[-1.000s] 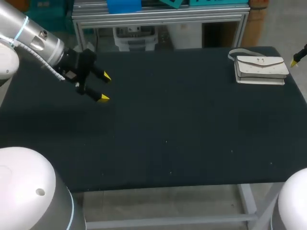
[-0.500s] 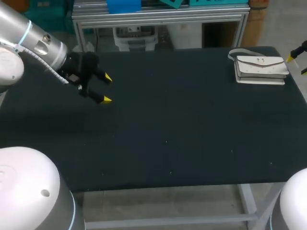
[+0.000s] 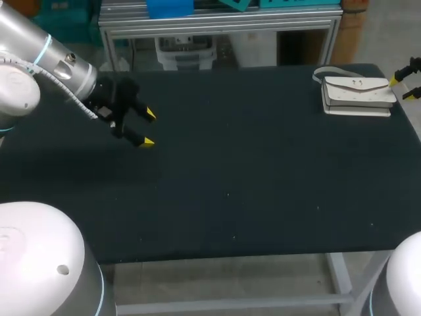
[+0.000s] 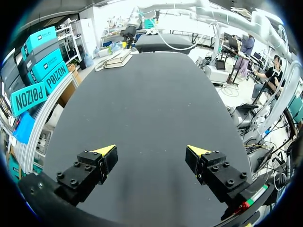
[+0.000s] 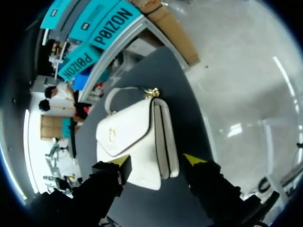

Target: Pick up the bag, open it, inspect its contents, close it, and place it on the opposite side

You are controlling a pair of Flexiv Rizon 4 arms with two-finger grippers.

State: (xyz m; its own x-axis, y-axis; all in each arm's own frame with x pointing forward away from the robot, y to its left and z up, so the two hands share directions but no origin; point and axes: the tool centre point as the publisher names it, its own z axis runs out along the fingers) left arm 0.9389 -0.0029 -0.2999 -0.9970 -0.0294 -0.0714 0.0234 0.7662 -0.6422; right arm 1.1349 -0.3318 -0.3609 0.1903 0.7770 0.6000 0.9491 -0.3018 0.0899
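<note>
The white bag (image 3: 357,95) lies closed at the table's (image 3: 250,184) far right corner. The right gripper (image 3: 402,87) hangs just beside it, fingers spread, its arm cut off from view. The left gripper (image 3: 150,128) is spread, empty, well apart

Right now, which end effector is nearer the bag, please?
Right. The right end effector is beside the bag, open; the left end effector is far across the table.

From overhead the right gripper (image 3: 402,87) is mostly cut off at the edge, just yellow tips beside the bag (image 3: 357,95). From the left wrist, the bag's too tiny to make out any detail.
</note>
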